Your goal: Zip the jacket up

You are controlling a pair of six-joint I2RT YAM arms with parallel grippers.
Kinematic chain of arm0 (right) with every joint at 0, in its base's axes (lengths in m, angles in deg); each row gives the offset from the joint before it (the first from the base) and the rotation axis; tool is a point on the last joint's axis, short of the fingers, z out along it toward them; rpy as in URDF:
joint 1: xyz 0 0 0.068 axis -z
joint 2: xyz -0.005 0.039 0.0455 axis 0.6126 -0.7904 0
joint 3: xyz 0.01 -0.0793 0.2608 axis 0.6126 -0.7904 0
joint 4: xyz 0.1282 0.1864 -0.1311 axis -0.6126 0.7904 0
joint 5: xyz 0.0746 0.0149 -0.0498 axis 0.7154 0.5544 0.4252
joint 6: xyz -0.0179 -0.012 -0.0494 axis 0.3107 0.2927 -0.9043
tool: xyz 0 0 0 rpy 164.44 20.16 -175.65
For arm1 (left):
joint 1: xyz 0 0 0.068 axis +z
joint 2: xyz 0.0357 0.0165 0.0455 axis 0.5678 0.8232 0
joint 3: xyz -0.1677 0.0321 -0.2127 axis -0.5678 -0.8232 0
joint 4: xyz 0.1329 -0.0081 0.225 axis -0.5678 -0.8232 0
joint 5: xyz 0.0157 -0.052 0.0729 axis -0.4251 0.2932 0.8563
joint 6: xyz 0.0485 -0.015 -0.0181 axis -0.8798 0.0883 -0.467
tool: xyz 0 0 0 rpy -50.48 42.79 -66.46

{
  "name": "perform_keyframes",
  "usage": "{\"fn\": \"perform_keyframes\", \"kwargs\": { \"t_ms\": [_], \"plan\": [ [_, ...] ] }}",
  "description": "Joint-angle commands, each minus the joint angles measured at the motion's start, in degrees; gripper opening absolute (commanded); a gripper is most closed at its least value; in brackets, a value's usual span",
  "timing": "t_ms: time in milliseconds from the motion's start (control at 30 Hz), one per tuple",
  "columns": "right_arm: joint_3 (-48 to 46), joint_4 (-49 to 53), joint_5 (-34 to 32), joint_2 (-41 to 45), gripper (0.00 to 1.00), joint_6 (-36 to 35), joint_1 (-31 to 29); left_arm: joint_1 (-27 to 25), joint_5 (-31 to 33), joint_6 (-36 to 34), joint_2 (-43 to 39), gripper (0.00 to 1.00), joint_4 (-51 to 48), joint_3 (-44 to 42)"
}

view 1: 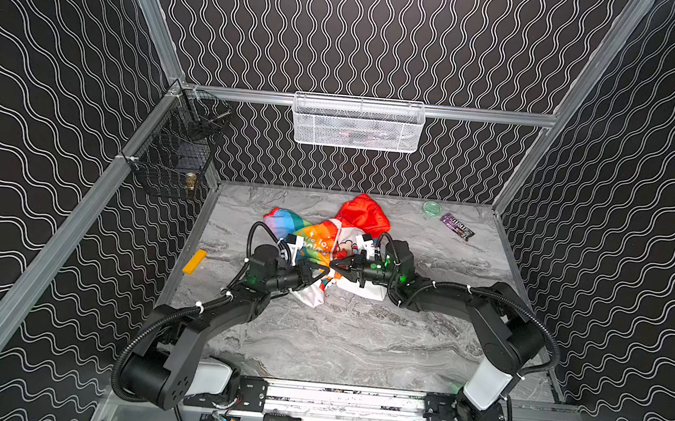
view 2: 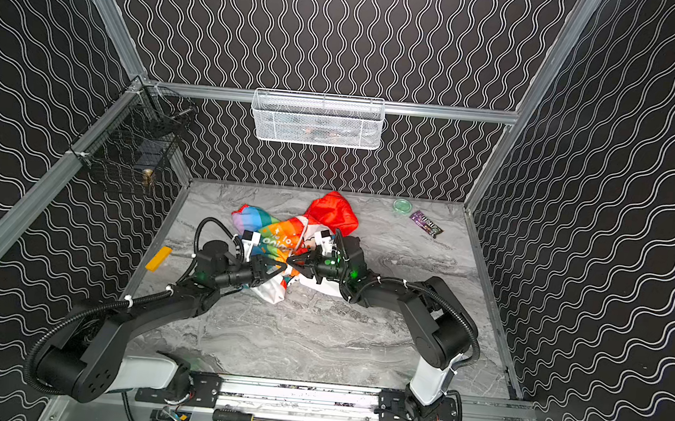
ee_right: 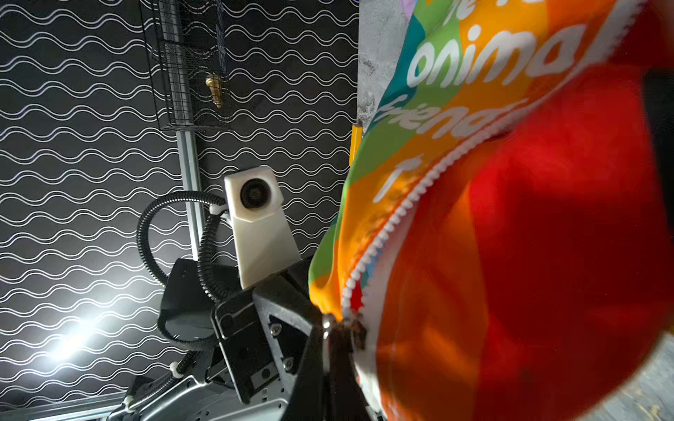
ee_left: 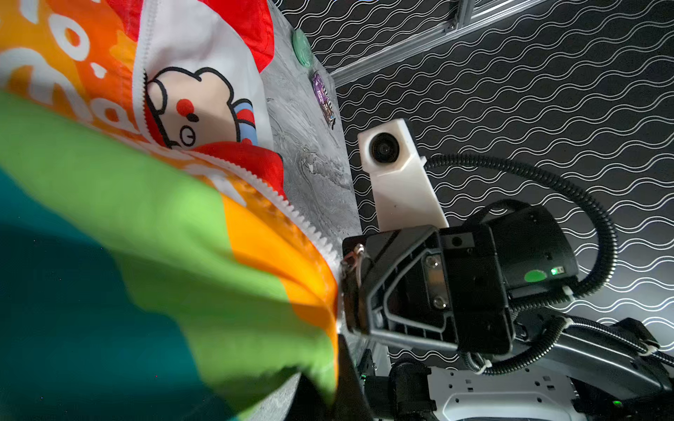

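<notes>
Finds the jacket (view 1: 316, 239) crumpled on the table (view 1: 358, 338), behind the middle, with the red hood (view 1: 364, 214) toward the rear wall and the rainbow front with white lettering facing up; looks the same in both top views (view 2: 275, 235). Has both grippers tip to tip over its near edge. Pinches one lower zip end with the left gripper (view 1: 323, 275), fingers pressed narrow on the cloth; shows this up close from the right wrist (ee_right: 330, 328), with a small metal piece at the tips. Clamps the facing zip end with the right gripper (view 1: 334, 263), fingers likewise tight on fabric; shows this from the left wrist (ee_left: 350, 288), with a wire ring at the pads. Shows the zip (ee_left: 291, 213) open higher up, white teeth in two separate rows with a cartoon animal (ee_left: 197, 109) on white between them. Cannot tell whether the two ends are joined at the tips. Has a green lid (view 1: 432, 207) and a purple wrapper (view 1: 457, 226) close together in the back right corner, and a yellow block (view 1: 194, 261) at the left edge.
</notes>
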State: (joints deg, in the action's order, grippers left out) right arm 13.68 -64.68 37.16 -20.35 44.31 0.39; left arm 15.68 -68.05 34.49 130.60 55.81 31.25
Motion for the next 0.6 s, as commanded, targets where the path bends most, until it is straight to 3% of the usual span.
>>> {"fn": "perform_keyframes", "kwargs": {
  "t_ms": [0,67,200,300,433,567],
  "plan": [
    [-0.13,-5.19,0.22,-0.02,0.00,1.08,0.02,0.02,-1.62,2.17,0.52,0.00,6.05,-0.35],
    [0.05,-3.01,0.15,0.79,0.12,-0.58,0.10,0.02,-1.59,2.03,0.29,0.00,5.63,-0.37],
    [0.62,6.54,-0.78,4.37,0.58,-6.53,2.90,0.02,-0.74,0.59,-1.02,0.00,2.11,-0.53],
    [0.24,17.21,-2.55,8.28,0.74,-12.50,7.00,0.19,-0.20,-0.50,-1.92,0.00,0.16,-0.65],
    [0.34,32.77,-7.31,11.30,0.79,-24.00,12.04,0.61,-0.19,-0.88,-1.89,0.00,-0.21,-0.77],
    [2.16,44.28,-12.69,9.04,0.58,-33.05,14.27,0.98,-0.11,-1.13,-1.49,0.00,0.26,-1.15]
  ]
}}
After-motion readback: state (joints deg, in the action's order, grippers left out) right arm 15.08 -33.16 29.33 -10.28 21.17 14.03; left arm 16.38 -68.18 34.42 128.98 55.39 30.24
